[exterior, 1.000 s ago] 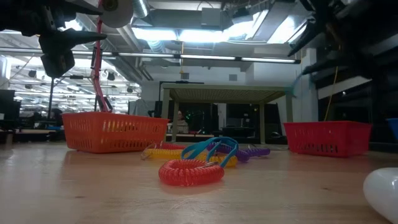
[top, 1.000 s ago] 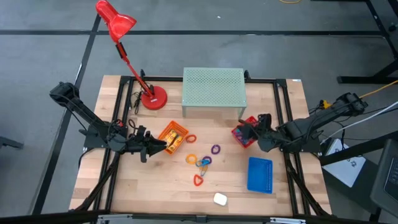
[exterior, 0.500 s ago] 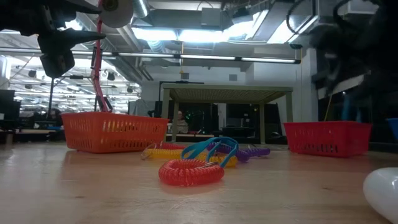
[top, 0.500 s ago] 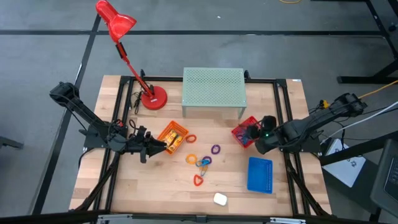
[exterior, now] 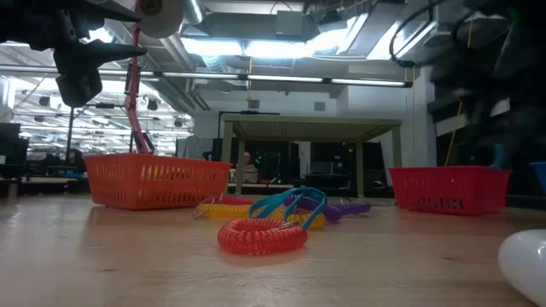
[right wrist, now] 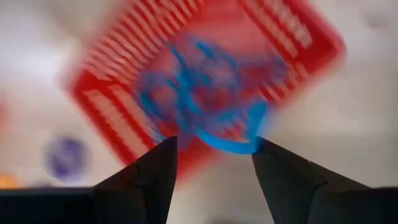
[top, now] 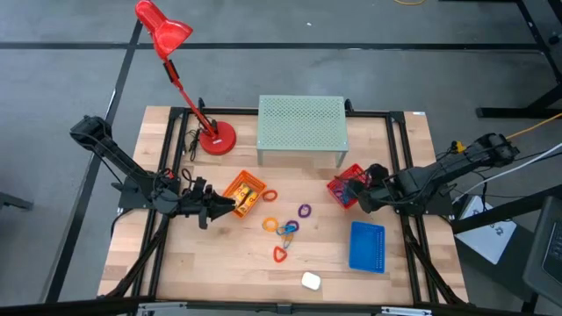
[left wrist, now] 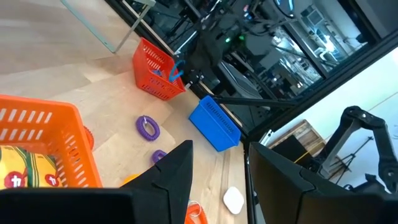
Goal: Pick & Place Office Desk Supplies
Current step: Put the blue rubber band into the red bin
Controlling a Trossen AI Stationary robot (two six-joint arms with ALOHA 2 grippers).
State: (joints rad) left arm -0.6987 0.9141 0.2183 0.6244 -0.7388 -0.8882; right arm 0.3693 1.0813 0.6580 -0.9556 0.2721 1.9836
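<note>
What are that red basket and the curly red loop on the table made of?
The red basket looks like moulded plastic: thin slotted walls, even matte colour. The curly red loop seems to be springy coiled plastic cord with a slight sheen, though rubber is possible. The table appears to be pale wood.

The left hand (top: 226,207) is held well above the table's left half, fingers parted. The right hand (top: 356,191) reaches in from the right, fingers about half open.

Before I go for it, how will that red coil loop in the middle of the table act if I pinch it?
The red coil loop looks like springy coiled cord, so it will probably squash and stretch rather than hold shape. It seems light, so a nudge may slide it along the smooth wooden table. Lying flat, it is unlikely to roll.
</note>
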